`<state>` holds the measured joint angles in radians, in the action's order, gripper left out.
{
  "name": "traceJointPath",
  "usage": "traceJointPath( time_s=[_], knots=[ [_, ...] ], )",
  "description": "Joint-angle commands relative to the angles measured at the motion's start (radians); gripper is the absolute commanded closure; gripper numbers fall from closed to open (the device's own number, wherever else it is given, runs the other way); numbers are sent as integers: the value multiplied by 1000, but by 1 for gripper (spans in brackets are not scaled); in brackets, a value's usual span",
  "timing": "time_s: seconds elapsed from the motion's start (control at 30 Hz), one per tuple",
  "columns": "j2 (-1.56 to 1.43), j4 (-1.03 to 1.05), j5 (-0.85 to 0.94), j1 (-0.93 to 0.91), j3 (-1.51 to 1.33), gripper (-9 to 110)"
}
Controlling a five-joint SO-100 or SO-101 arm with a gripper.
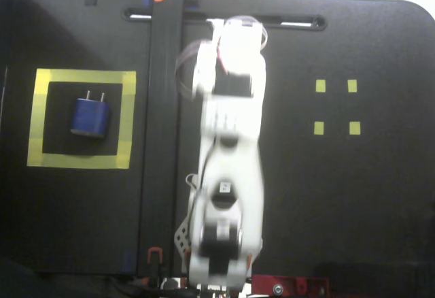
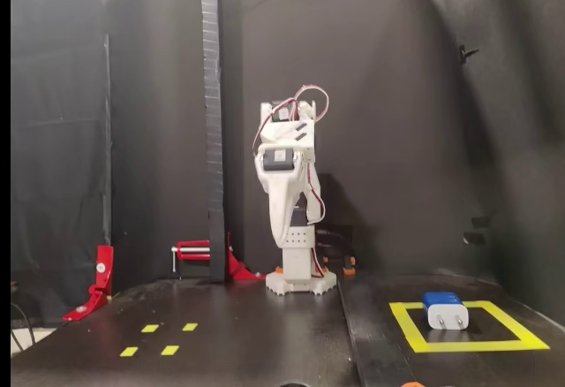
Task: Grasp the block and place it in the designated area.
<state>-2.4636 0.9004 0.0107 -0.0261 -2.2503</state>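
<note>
The dark-blue block [image 1: 90, 118] lies flat inside the designated area [image 1: 81, 77], a yellow tape square on the left of the overhead-looking fixed view, prongs pointing to the far edge. In the low fixed view the block [image 2: 444, 310] sits in the same square [image 2: 459, 345] at the right front. My gripper [image 2: 285, 239] hangs over the mat, well out in front of the arm's base, far from the block, its fingers together and holding nothing. From above only the folded white arm [image 1: 228, 155] shows; the fingertips are hidden under it.
Several tiny yellow tape squares [image 1: 320, 86] [image 2: 150, 328] mark the mat on the side opposite the block. A black upright post [image 2: 209, 122] stands beside the base, with red clamps [image 2: 100, 281] to its left. The mat's seam [image 1: 166, 141] runs between arm and square.
</note>
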Motion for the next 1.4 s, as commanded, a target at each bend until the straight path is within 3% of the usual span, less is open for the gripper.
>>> traceJointPath(
  time_s=[0.0,0.33,0.67,1.37],
  knots=[
    [-135,-92,8,3,-81,101],
    [-618,-434,9,5,-581,101],
    [-839,-466,26,21,-851,101],
    [-841,-130,26,32,-890,101]
  ],
)
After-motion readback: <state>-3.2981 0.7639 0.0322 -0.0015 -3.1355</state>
